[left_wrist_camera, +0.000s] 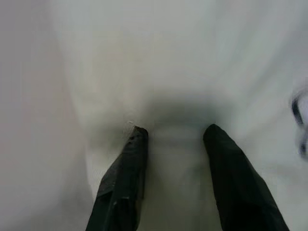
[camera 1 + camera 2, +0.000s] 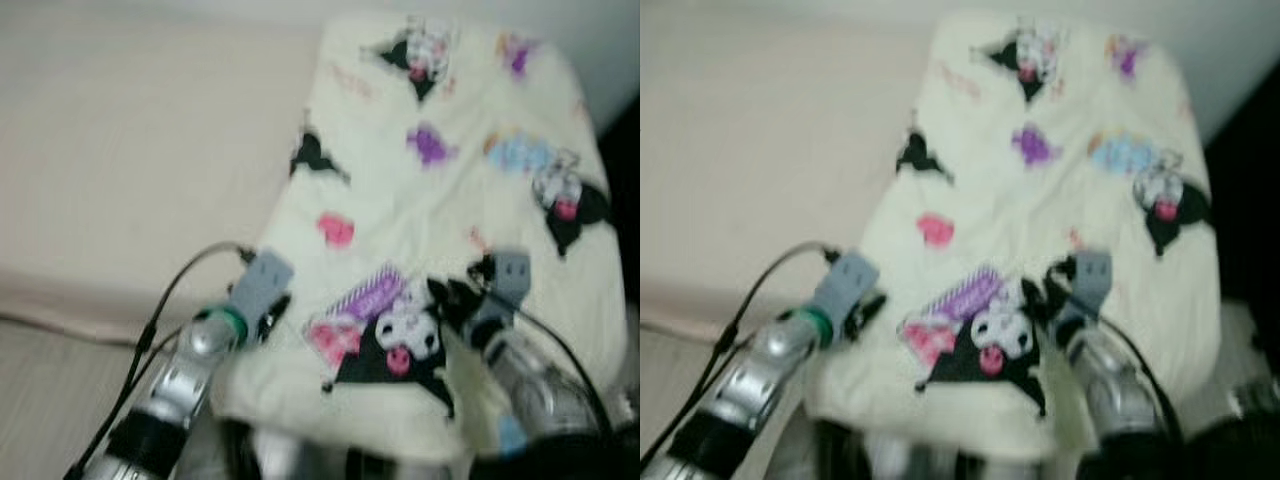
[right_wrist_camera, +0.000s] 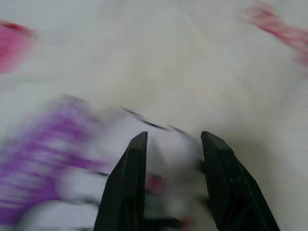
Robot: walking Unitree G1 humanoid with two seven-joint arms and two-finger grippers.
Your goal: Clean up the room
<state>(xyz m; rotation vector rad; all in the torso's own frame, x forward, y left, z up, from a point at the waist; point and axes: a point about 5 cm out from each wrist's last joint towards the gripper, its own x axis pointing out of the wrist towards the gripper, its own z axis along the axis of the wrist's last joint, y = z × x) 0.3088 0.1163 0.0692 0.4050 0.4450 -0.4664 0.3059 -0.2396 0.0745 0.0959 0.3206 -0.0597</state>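
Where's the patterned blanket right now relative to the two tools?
The cream cartoon-print blanket lies ahead on the pale bed, toward the right. The left tool is at its near-left edge, the right tool on its near end.

Left hand [image 1: 173, 137], fingers [image 1: 126, 168] spread, presses pale fabric [image 1: 168, 62].

A beige mattress [image 2: 140, 170] meets a pale wall [image 2: 200, 10].
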